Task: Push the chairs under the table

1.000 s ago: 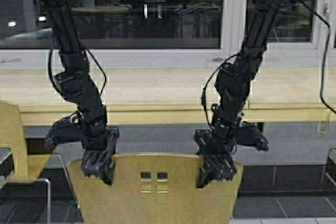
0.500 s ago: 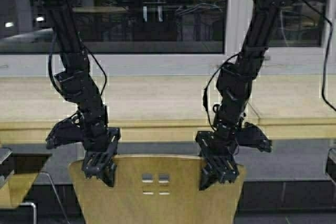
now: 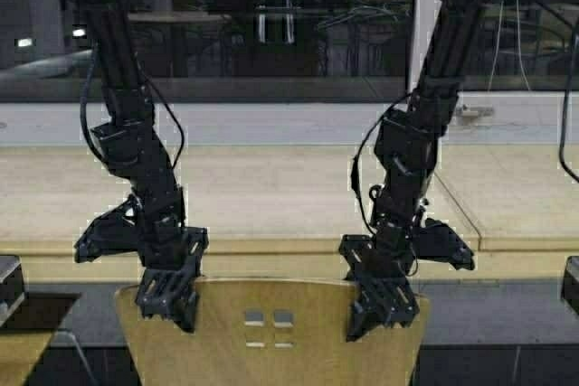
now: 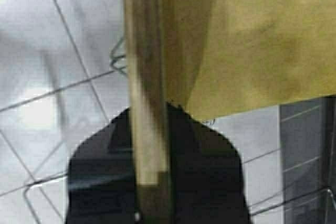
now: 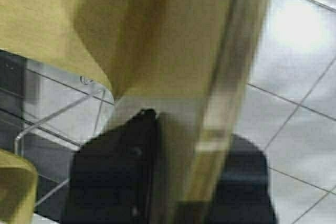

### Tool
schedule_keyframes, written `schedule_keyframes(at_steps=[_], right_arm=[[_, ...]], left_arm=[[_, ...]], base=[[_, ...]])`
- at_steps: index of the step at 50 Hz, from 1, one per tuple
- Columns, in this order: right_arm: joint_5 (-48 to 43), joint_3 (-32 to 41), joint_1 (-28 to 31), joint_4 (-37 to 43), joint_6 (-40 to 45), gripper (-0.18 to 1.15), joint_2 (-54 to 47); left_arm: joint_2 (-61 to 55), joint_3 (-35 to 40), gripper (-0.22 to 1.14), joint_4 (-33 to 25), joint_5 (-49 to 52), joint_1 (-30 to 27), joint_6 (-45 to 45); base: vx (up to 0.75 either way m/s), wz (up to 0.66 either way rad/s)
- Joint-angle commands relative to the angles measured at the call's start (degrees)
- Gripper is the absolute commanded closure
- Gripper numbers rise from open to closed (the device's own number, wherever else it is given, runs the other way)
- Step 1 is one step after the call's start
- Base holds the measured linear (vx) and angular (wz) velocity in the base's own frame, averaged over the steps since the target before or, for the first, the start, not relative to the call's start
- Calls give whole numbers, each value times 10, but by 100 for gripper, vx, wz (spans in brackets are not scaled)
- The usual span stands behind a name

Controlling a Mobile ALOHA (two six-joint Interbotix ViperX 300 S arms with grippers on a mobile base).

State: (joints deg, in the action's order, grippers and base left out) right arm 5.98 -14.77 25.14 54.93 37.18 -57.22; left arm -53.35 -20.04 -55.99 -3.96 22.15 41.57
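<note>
A tan plywood chair point(image 3: 298, 354) with small square cutouts stands low in the middle of the high view, its backrest just in front of the table point(image 3: 271, 187)'s thick front edge. My left gripper point(image 3: 168, 299) is shut on the backrest's top edge near its left corner. My right gripper point(image 3: 381, 310) is shut on the same edge near its right corner. In the left wrist view the backrest edge point(image 4: 144, 51) runs between the black fingers point(image 4: 210, 171) of the left gripper point(image 4: 149, 124). The right wrist view shows the backrest point(image 5: 157, 35) clamped in the right gripper point(image 5: 194, 129).
A second chair's seat point(image 3: 16, 357) shows at the bottom left corner. Windows point(image 3: 271, 24) run behind the table. Dark objects sit at the left edge point(image 3: 9, 279) and right edge point(image 3: 570, 285). Tiled floor point(image 4: 52, 77) and chrome legs point(image 5: 58, 114) lie below.
The robot has driven forward with the chair held: the table's front edge now sits lower and nearer the backrest, and the neighbouring chair on the left has slid almost out of view.
</note>
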Motion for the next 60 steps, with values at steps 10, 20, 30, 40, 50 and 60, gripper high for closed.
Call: schedule_keyframes(at_steps=[10,20,30,40,50,60], right_arm=[[-15,16,-5,-25,-98,93,11],[-18,5,-5,-26,-105,93,11],[-24,-35,0,-26,-122,91,14],[-14,-60,0,-26,-155,48,18],[-11,-80,0,-24,-151,13,40],[-4,-92,0,-14,-140,13,67]], left_arm=[[17,25,88,4,-8,-3,-36],[18,18,88,4,-4,-1,-34],[21,-11,82,6,0,13,-38],[24,-38,36,15,2,25,-52],[47,-63,-2,13,10,29,-52],[78,-69,-2,5,30,33,-46]], base=[[24,-1],[23,4],[21,7],[17,-1],[6,-1],[0,0]])
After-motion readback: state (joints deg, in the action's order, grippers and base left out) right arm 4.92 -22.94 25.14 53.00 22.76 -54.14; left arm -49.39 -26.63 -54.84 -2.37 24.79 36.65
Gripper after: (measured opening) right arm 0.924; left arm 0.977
